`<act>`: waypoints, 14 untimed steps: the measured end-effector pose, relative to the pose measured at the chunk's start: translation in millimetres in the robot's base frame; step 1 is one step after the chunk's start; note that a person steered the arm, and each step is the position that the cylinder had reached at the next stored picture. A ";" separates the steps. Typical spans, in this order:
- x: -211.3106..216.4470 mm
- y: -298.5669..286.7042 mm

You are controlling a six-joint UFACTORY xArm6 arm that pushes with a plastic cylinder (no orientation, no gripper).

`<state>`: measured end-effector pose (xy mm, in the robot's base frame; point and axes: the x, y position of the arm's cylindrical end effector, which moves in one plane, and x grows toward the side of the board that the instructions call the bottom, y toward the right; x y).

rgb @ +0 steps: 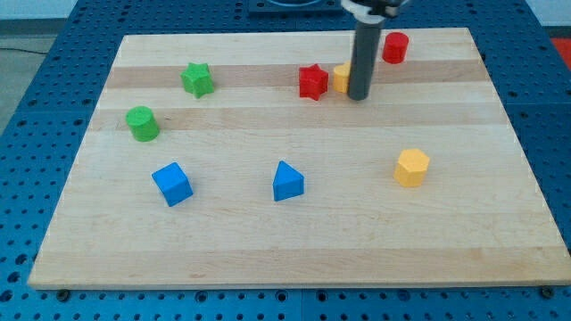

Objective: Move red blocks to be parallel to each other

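While my tip [359, 96] touches nothing visibly, its rod half-hides a yellow block [341, 78] beside the red star [312, 81].

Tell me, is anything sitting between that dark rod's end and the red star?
Yes. My tip stands just to the view's right of a yellow block, partly hidden behind the rod, and that block lies between my tip and the red star. The red cylinder sits apart, toward the view's top right.
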<state>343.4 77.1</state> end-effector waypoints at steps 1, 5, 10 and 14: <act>-9.8 -45.9; -32.3 -22.9; -80.9 160.0; -88.0 2.8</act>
<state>255.4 79.9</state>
